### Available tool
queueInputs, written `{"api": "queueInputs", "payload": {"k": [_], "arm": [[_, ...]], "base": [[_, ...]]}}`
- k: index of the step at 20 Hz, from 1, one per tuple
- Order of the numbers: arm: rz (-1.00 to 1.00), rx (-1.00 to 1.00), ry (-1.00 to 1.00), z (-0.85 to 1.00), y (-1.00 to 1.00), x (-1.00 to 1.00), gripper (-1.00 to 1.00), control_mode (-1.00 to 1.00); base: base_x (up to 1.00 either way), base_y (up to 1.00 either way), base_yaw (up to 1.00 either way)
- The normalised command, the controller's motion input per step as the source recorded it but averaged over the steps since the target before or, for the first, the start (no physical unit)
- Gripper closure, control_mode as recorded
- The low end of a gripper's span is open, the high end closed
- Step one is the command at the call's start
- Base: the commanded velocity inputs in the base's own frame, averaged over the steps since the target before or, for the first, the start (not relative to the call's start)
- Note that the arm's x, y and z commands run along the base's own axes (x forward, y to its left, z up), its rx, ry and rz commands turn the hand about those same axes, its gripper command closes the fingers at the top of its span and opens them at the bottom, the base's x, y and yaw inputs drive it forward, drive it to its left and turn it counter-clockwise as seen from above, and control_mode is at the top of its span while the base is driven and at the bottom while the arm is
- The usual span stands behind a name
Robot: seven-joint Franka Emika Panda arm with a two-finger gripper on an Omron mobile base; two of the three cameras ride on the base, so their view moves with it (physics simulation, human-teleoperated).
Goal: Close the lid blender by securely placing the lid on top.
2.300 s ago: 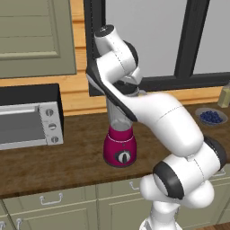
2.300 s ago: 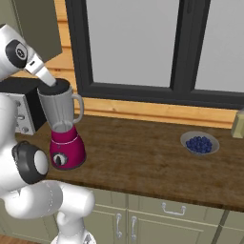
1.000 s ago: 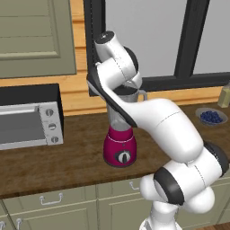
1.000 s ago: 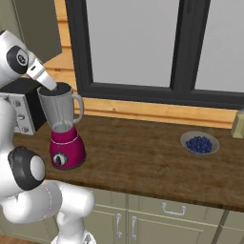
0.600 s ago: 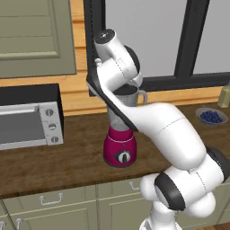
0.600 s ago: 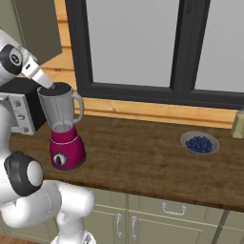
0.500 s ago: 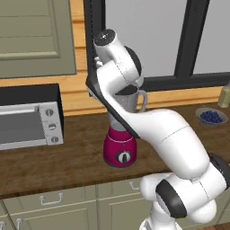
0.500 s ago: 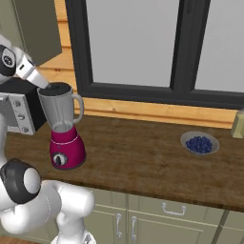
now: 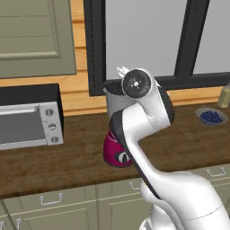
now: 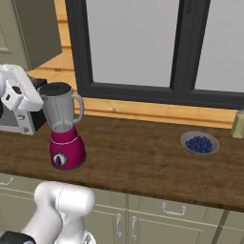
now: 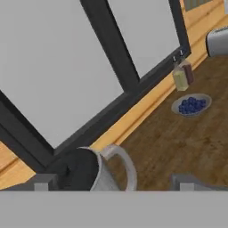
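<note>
The tall blender with a magenta rounded base and clear greyish tapered jar [image 10: 63, 131] stood on the dark wooden desk [image 10: 143, 162] toward its left end, a little back from the front edge, its side handle turned right, toward the bowl. The small flat round black lid [image 10: 56, 88] sat on the jar's rim, seen dark and round beside the handle in the hand view [image 11: 79, 171]. The white arm's pincer [image 11: 113, 181] was just above and beside the jar top, its two grey fingertips [image 11: 43, 182] standing wide apart with nothing between them, clear of the lid. A silver toaster oven [image 9: 28, 117] stood on the desk's left end. Well apart, toward the right end near the back wall, lay a shallow bowl of blue berries [image 10: 199, 142], with a small yellowish bottle [image 11: 180, 78] beside it.
</note>
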Motion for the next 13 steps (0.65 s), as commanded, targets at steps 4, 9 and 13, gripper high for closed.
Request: {"api": "queueInputs", "payload": {"k": [4, 9, 13], "arm": [[0.00, 0.15, -0.30, 0.00, -1.00, -1.00, -1.00, -1.00], [0.00, 0.27, -0.23, 0.25, -1.00, -1.00, -1.00, -1.00], [-0.09, 0.09, -0.17, 0.12, -0.38, -0.49, -1.00, -1.00]], "base": [[0.00, 0.00, 0.00], [0.00, 0.00, 0.00], [0.00, 0.00, 0.00]]}}
